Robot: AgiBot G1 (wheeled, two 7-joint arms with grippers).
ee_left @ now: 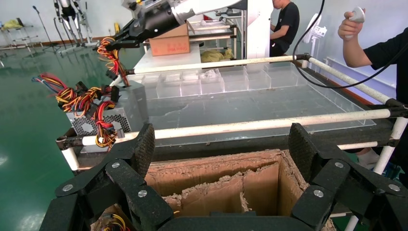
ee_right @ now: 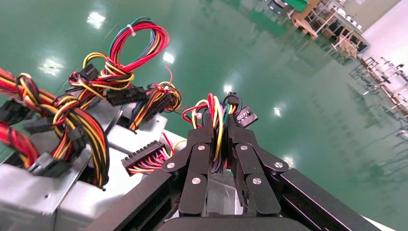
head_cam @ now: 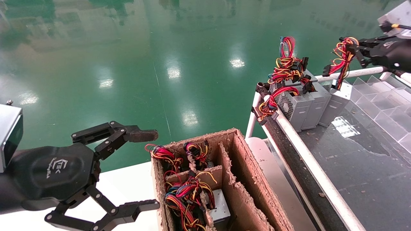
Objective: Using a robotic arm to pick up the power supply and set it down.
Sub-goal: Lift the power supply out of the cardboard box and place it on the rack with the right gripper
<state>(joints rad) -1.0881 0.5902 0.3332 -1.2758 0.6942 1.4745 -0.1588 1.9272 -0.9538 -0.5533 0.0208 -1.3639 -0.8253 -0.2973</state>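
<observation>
Glossy green floor (head_cam: 128, 64); rough torn cardboard box (head_cam: 247, 166); matt grey metal power supply (head_cam: 297, 109).

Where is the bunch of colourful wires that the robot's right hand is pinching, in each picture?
Head view: wire bundle hangs at top right, pinched by the right gripper, above the third grey power supply.
Left wrist view: the bundle is at upper left, under the far black gripper.
Right wrist view: the wires run up the centre between the shut fingers.
Shared landmark: the row of grey supplies beside it.
</observation>
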